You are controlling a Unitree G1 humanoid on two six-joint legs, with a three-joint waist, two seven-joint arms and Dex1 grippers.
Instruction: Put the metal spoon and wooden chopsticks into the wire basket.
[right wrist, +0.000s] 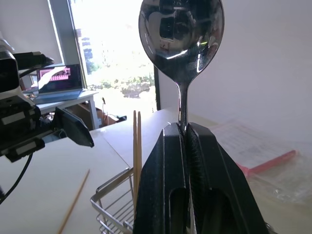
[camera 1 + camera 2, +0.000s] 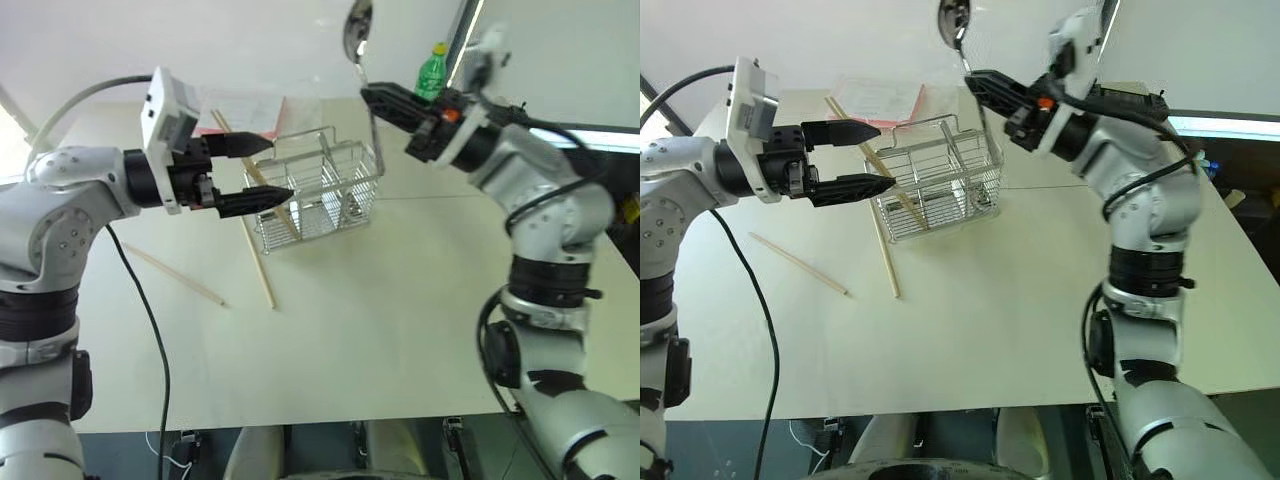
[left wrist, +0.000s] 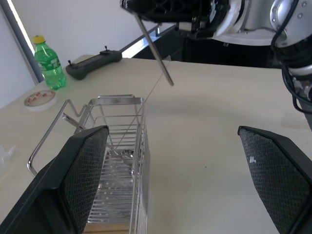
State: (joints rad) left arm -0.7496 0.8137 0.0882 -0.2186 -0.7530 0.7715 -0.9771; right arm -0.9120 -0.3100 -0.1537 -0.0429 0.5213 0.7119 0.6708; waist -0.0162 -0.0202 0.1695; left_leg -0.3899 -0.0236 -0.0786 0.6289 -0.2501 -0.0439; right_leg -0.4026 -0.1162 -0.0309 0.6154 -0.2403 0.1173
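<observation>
The two head views look forward and down from above onto the pale cream bench (image 2: 400, 330), one set slightly to the side of the other. Both take in the same stretch: the small chrome wire basket (image 2: 325, 195) and both arms reaching in from the sides. The left wrist camera sits close behind the left claw (image 3: 178, 183), looking level across the bench over the basket's rim toward the right arm. The right wrist camera looks up along the right claw (image 1: 187, 165), very near the shiny metal spoon (image 1: 181, 34), and takes in the basket's top edge, as the other views do.
</observation>
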